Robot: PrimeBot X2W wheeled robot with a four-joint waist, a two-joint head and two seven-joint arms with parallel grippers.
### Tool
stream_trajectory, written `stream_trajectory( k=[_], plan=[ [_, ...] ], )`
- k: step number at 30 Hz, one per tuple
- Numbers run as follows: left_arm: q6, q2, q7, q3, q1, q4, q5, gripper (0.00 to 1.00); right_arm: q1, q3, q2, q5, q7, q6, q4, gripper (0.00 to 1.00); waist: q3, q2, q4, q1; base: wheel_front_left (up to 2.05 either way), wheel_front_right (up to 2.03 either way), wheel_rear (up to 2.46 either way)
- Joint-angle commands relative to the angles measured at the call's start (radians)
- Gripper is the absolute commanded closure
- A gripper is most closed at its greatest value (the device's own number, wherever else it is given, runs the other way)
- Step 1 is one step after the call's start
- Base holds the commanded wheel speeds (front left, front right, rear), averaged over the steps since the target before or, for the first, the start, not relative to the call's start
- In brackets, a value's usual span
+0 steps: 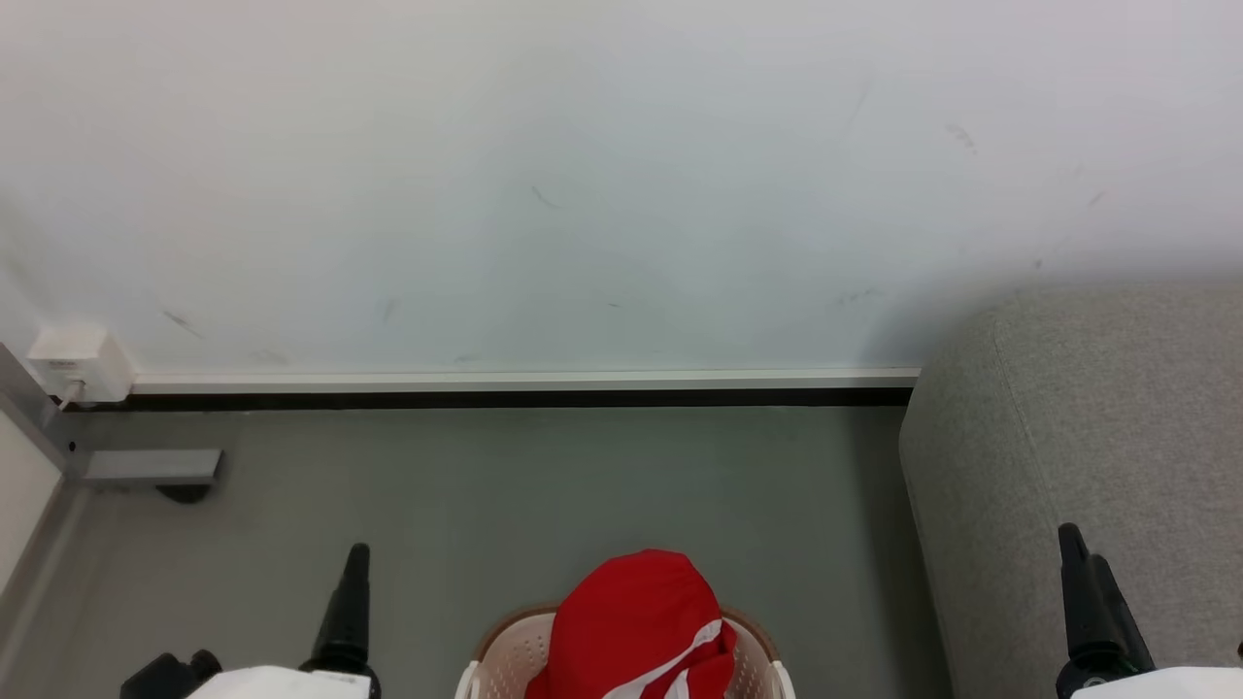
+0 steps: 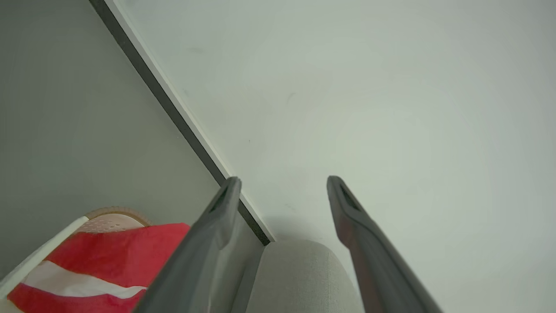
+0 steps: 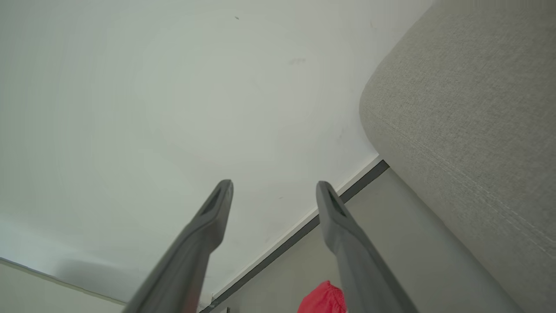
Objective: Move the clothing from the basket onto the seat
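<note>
The left claw (image 2: 283, 180) and right claw (image 3: 273, 184) are held pointing forward, released, empty; one basket (image 1: 513, 658), one heap of clothing (image 1: 631, 616) and one seat (image 1: 1078, 417) are counted.

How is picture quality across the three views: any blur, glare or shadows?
Head view: even, soft light, no glare, sharp; faint shadow on the wall beside the sofa. Left wrist view: left tool blurs toward the bottom edge. Right wrist view: right tool likewise; sofa weave sharp.

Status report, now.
Left gripper open, empty; right gripper same. Clothing heaped in basket, untouched. Seat at right, nothing seen in the way.
</note>
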Motion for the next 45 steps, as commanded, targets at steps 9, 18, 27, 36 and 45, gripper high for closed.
stream_trajectory(
  k=[9, 18, 27, 36, 45],
  plan=[
    [0.008, 0.008, -0.041, 0.017, 0.001, -0.022, 0.254, 0.00, 0.006, 0.027, -0.033, -0.226, -0.040, 0.004, -0.031, 0.00, -0.003, 0.0000, 0.005, 0.0000, 0.00, 0.00, 0.00],
    [0.025, 0.018, -0.066, 0.013, 0.012, -0.037, 0.451, 0.00, 0.008, 0.047, -0.048, -0.365, -0.065, 0.004, -0.034, 0.00, -0.005, 0.0000, 0.008, 0.0000, 0.00, 0.00, 0.00],
    [0.062, 0.047, -0.093, 0.005, 0.031, -0.048, 0.638, 0.00, 0.014, 0.064, -0.066, -0.489, -0.094, 0.004, -0.025, 0.00, -0.006, 0.0000, 0.012, 0.0000, 0.00, 0.00, 0.00],
    [0.065, 0.064, -0.115, 0.005, 0.046, -0.055, 0.726, 0.00, 0.023, 0.074, -0.074, -0.567, -0.114, 0.005, -0.014, 0.00, -0.008, 0.0000, 0.016, 0.0000, 0.00, 0.00, 0.00],
    [0.067, 0.079, -0.136, 0.016, 0.059, -0.059, 0.804, 0.00, 0.033, 0.080, -0.078, -0.635, -0.136, 0.005, 0.001, 0.00, -0.010, 0.0000, 0.019, 0.0000, 0.00, 0.00, 0.00]
  ],
)
